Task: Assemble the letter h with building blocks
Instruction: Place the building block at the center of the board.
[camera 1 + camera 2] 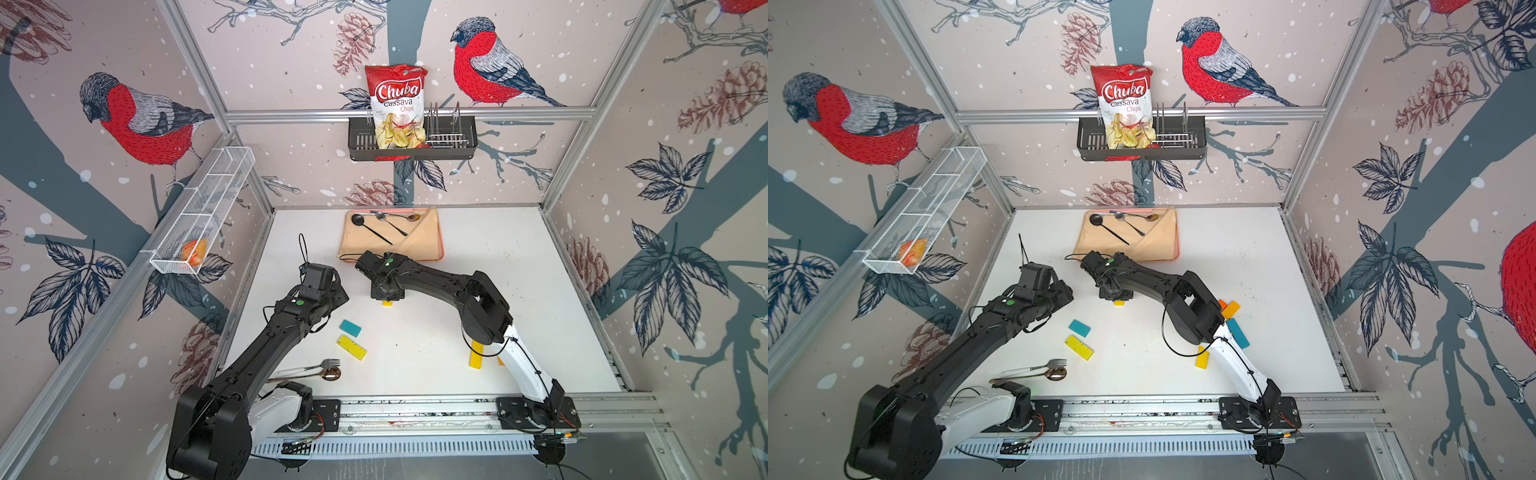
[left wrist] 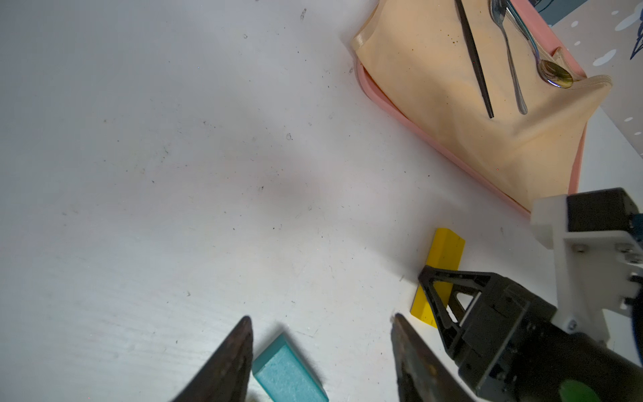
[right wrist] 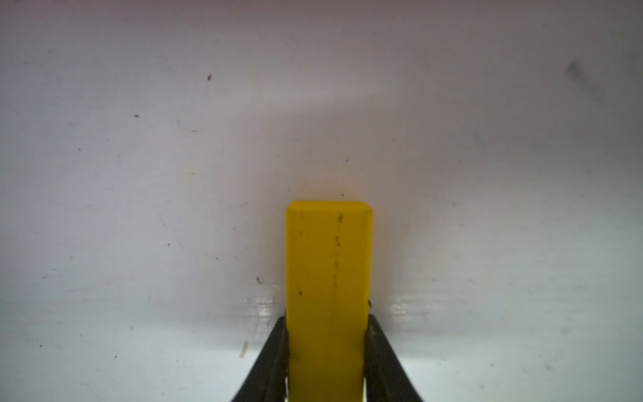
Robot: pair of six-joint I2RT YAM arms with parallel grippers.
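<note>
My right gripper is shut on the long sides of a yellow building block, held low over the white table near its middle. In both top views only the block's end peeks out from under the wrist. My left gripper is open well above the table, and a teal block lies flat on the table, untouched. Another yellow block lies beside the teal block. More blocks, orange, teal and yellow, lie partly hidden by the right arm.
A pink tray draped with a beige cloth carries several spoons at the back of the table. A fork and a spoon lie at the front left. A chips bag stands in a wall basket, and a wire basket hangs on the left wall.
</note>
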